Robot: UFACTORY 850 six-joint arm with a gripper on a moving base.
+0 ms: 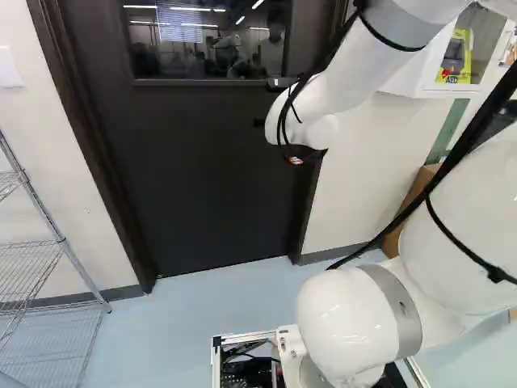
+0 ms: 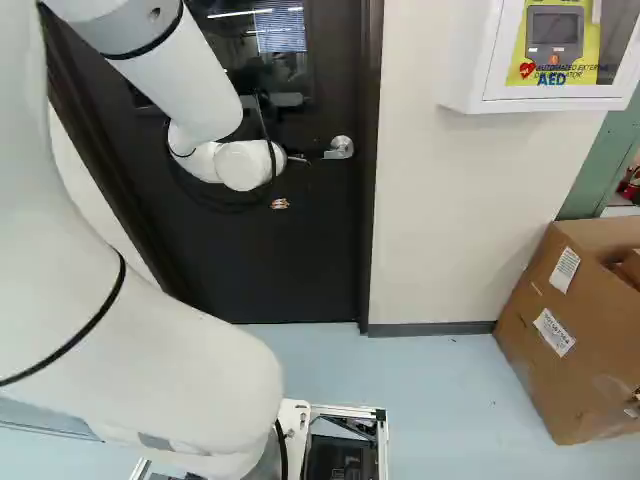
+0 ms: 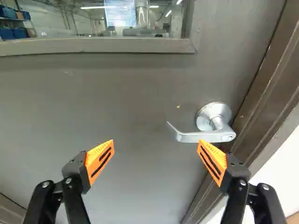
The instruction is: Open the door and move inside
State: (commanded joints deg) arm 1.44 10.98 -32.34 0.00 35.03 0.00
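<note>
Door (image 3: 131, 93): twelve o'clock, shut
Handle (image 3: 212, 135): one o'clock from gripper (image 3: 155, 142), level
Fingers: apart, gripping nothing
Done: approach, seemingly
Left: turn handle, swing door, drive inside

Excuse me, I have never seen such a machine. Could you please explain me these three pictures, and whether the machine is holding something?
The machine is a white robot arm on a moving base. Two pictures come from cameras on that base, behind the arm, one to its left and one to its right. The third comes from the arm's wrist, looking along its end effector.

All three show the same dark door, closed, with a window in it. There is no table here: on the floor stand a wire shelf and a cardboard box.

Nothing is held. The two orange-padded fingers are spread apart, and one tip appears close to the metal door handle; I cannot tell if they touch.
</note>
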